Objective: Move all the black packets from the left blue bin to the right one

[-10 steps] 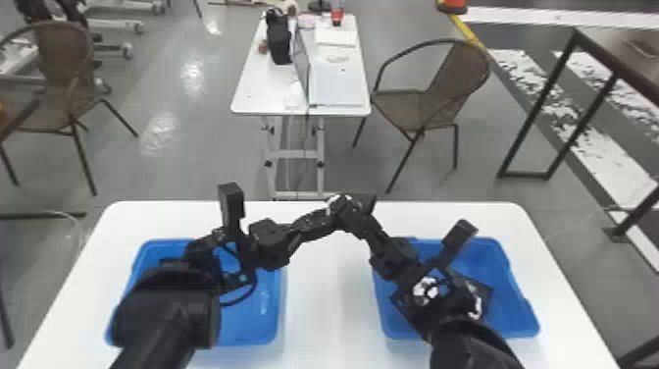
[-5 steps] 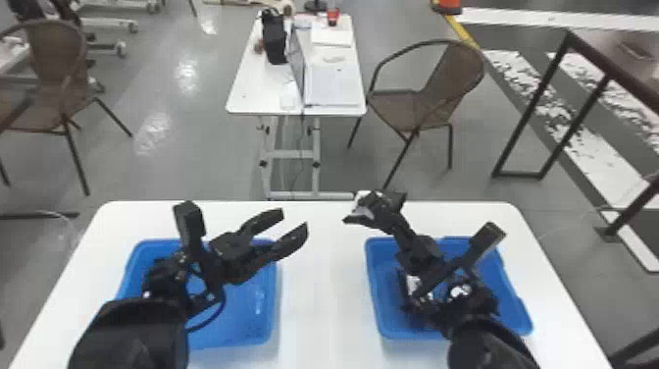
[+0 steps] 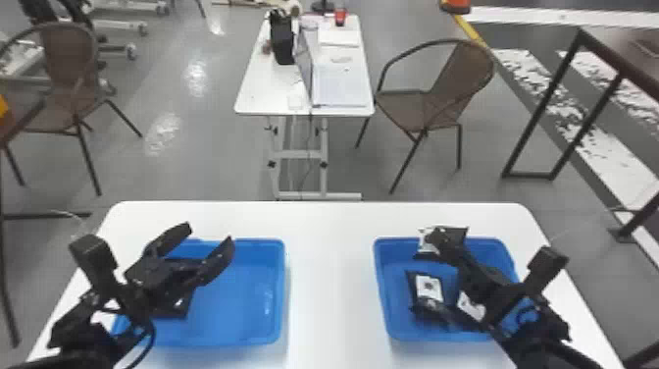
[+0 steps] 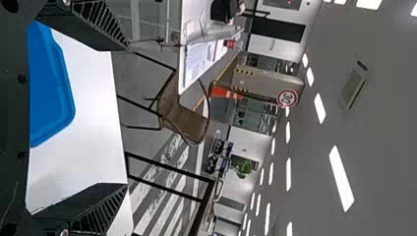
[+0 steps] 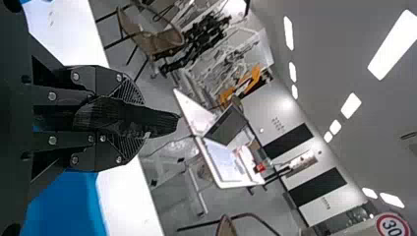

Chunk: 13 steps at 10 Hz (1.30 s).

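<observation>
Right fingers [image 3: 440, 239]: closed on one black packet [image 5: 160, 123], pinched between the pads, its free end projecting past the tips. The packet is over the far side of the right blue bin [image 3: 381, 294]. Below it, inside that bin, lie further black packets with white labels, one [image 3: 429, 288] lying clear of the arm and another [image 3: 471, 308] partly behind it.

Left fingers [image 3: 208, 236]: spread wide, nothing between them, above the left blue bin [image 3: 279, 294]. A dark piece with a white patch, judged to be a packet [image 3: 169, 308], lies in that bin beneath the left arm; its full outline cannot be made out.

Handling assessment: the packets appear to be light, limp pouches with a creased, slightly glossy skin; some slipping is likely under a shallow pinch. Contents and fragility cannot be determined. Recommended hold: across the middle of the body, pads well over the filled part, with moderate pressure. A corner hold would probably let the pouch swing or fold. Release low, inside the walls.
</observation>
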{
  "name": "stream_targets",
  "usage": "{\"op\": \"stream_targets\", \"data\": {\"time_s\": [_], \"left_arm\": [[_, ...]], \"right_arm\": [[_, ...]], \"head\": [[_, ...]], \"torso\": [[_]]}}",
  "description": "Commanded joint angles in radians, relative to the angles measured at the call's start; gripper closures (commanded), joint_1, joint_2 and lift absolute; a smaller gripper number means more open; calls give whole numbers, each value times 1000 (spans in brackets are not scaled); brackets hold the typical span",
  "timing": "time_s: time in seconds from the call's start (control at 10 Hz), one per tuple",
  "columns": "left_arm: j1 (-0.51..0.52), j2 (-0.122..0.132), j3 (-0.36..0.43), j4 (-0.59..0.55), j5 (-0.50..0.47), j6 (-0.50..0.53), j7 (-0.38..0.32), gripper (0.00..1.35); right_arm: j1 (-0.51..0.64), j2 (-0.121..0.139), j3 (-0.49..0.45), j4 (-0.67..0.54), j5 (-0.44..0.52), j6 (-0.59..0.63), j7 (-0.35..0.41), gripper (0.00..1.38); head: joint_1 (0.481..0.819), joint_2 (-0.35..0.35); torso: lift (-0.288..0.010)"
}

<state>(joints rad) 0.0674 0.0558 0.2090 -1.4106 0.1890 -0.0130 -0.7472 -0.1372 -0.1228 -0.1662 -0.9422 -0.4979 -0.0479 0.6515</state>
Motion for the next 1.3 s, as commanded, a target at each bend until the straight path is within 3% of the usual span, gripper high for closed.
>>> {"op": "stream_targets", "data": {"time_s": [0.0,0.1,0.2,0.3,0.4,0.6,0.8,0.9,1.0,1.2], "left_arm": [[25,-7,49,-21,-16,8,0,162],[26,-13,78,-21,-33,13,0,219],[23,-14,101,-22,-57,22,0,229],[22,-13,119,-22,-85,22,0,231],[25,-16,144,-22,-115,4,0,231],[29,-31,182,-21,-184,2,0,231],[15,-57,239,-21,-298,51,3,231],[0,-48,242,-21,-362,117,3,233],[-28,-22,217,-19,-447,186,2,233],[-95,58,128,51,-537,268,-6,233]], "right_arm": [[-15,-11,-39,74,30,0,0,1088],[-21,-11,-64,85,82,-3,-15,539],[-13,-9,-67,69,104,-53,-64,90],[14,2,-67,16,111,-105,-121,42],[57,11,-67,-53,148,-155,-145,153],[188,38,-67,-230,214,-188,-153,265],[289,81,-65,-340,191,-188,-162,279],[304,94,-62,-359,179,-182,-158,279],[304,98,-61,-362,165,-174,-139,279],[291,98,-50,-357,144,-167,-124,279]], "head": [[695,-50],[695,-51],[695,-51],[695,-52],[695,-55],[695,-35],[695,-9],[695,16],[695,37],[695,59]], "torso": [[0],[0],[0],[0],[0],[0],[0],[0],[0],[0]]}}
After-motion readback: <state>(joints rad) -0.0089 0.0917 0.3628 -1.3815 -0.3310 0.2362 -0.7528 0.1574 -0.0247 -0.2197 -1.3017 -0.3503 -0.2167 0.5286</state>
